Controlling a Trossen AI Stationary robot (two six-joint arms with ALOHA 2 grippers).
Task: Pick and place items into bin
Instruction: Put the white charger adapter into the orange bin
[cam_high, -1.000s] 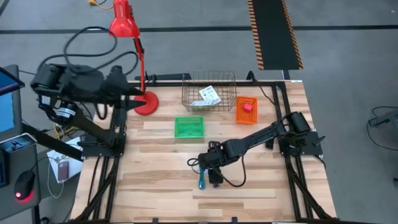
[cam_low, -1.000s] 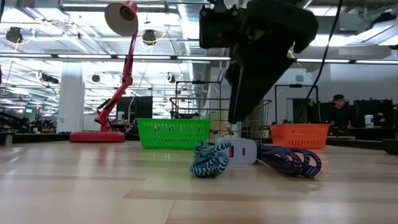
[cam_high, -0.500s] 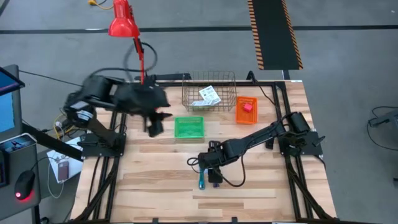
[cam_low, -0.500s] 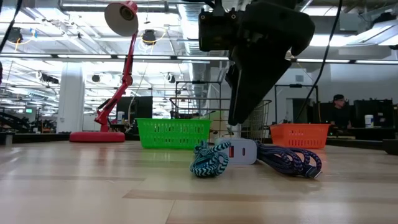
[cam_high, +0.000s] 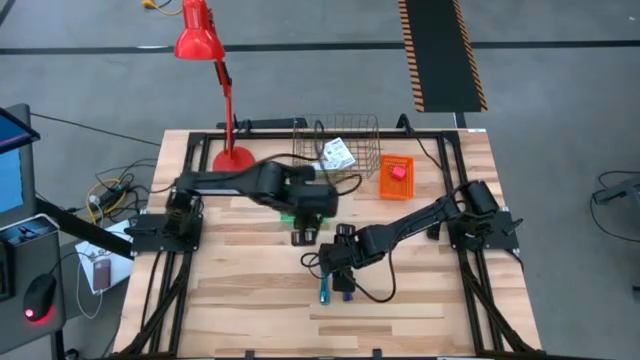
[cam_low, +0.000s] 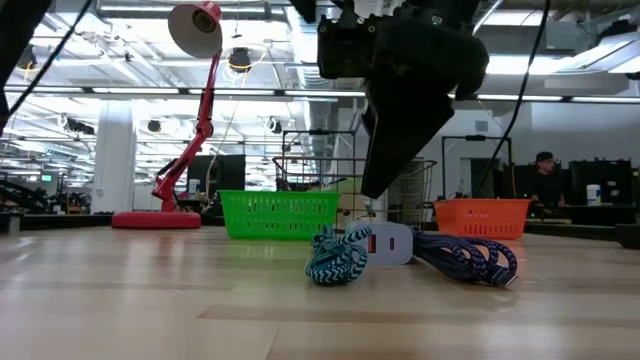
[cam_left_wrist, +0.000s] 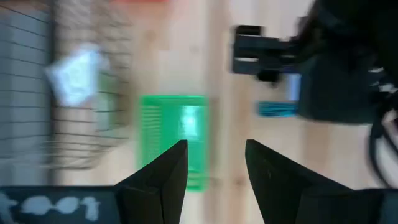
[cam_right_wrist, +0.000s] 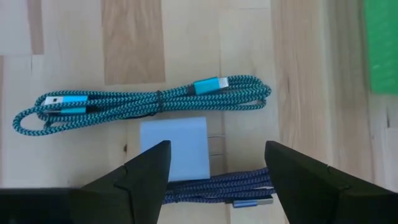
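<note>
A teal braided cable (cam_right_wrist: 143, 99), a pale blue-grey block (cam_right_wrist: 174, 149) and a dark blue braided cable (cam_right_wrist: 211, 186) lie side by side on the table's middle (cam_low: 335, 258). My right gripper (cam_right_wrist: 217, 148) hovers open above them, one finger over the block and the other past its side. My left gripper (cam_left_wrist: 216, 146) is open over the near edge of the green bin (cam_left_wrist: 171, 137), close to the right gripper (cam_high: 340, 262). The white printed packet (cam_high: 338, 153) lies in the wire basket (cam_high: 365, 150). The pink-red block (cam_high: 398, 172) sits in the orange bin (cam_high: 396, 185).
The red desk lamp (cam_high: 232, 157) stands at the far left of the table. The green bin (cam_low: 280, 213), wire basket (cam_low: 300, 160) and orange bin (cam_low: 482, 217) stand in a row along the far side. Bare wood lies toward the near edge.
My left arm has swung from beyond the table's left edge, beside the lamp, rightward across the table. Its gripper now stands over the green bin's near edge, next to the right gripper. The cables and the block have not moved.
</note>
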